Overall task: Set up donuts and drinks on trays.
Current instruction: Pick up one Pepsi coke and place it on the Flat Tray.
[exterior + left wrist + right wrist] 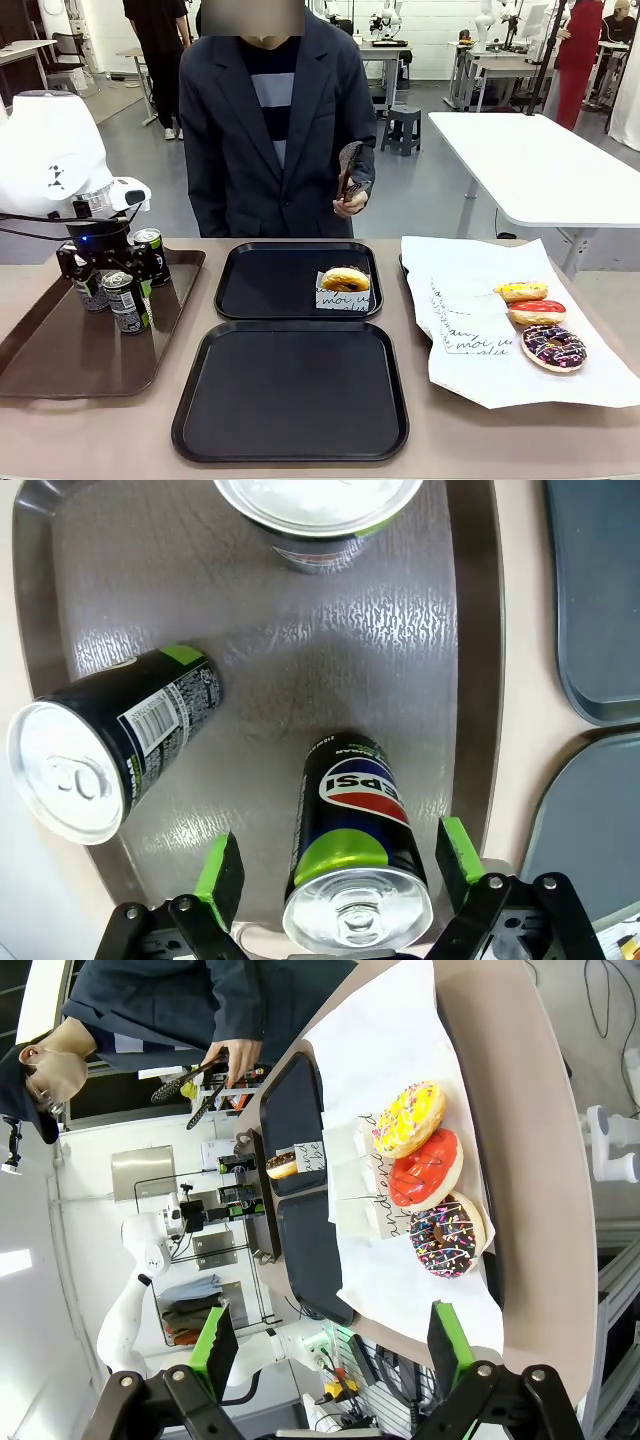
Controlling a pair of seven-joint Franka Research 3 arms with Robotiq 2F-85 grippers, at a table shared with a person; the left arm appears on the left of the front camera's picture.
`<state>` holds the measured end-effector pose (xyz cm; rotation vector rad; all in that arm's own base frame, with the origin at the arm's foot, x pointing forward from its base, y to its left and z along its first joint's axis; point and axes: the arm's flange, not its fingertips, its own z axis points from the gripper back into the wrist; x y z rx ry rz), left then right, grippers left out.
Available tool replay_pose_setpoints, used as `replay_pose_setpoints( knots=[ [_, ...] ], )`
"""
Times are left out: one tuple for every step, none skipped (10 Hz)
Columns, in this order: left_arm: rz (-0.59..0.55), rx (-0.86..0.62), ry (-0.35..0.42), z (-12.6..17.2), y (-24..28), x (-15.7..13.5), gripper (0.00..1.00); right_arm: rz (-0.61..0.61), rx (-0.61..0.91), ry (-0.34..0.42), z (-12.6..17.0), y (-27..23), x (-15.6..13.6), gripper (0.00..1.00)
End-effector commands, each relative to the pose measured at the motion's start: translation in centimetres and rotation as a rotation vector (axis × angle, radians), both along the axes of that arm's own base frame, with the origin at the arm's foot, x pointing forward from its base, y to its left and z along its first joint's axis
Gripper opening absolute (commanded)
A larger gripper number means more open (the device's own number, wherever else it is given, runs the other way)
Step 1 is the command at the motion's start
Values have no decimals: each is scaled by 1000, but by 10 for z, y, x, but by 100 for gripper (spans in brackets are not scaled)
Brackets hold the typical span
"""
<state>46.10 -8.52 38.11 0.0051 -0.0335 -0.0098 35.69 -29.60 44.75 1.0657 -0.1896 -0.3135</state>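
Three dark drinks cans stand on a brown tray at the left. My left gripper hangs open over them. In the left wrist view its green pads flank the top of a Pepsi can without touching it, and my left gripper holds nothing. The far black tray carries one golden donut in a white sleeve; the near black tray is bare. Yellow, red and sprinkled chocolate donuts lie on white paper at the right. High above them, my right gripper is open and holds nothing.
A person stands at the far side holding tongs above the far tray. The other two cans stand close by on the brown tray. The white paper covers the table's right part.
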Motion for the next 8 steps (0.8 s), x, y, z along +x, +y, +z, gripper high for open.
replay_pose_setpoints(
  knots=[
    [22, 16, -12, -3, -9, 1, 100, 1, 8, -9, 0, 1, -2, 100],
    [23, 17, -13, -4, -10, 2, 100, 1, 8, -9, 0, 1, -2, 100],
    [22, -1, -13, -5, -10, 1, 67, 1, 8, -9, 0, 1, -2, 100],
    [24, -8, -10, -4, -9, -1, 46, 1, 8, -9, 0, 1, -2, 100],
    [36, -6, -8, -3, -9, -1, 13, 1, 8, -9, 0, 1, -2, 100],
    [39, -3, -5, -1, -9, 0, 0, 1, 8, -9, 0, 1, -2, 100],
    [42, 0, 1, 1, -9, 0, 0, 1, 8, -9, 0, 1, -2, 100],
    [52, 0, 11, 3, -9, -1, 0, 1, 8, -9, 0, 1, -2, 100]
  ],
)
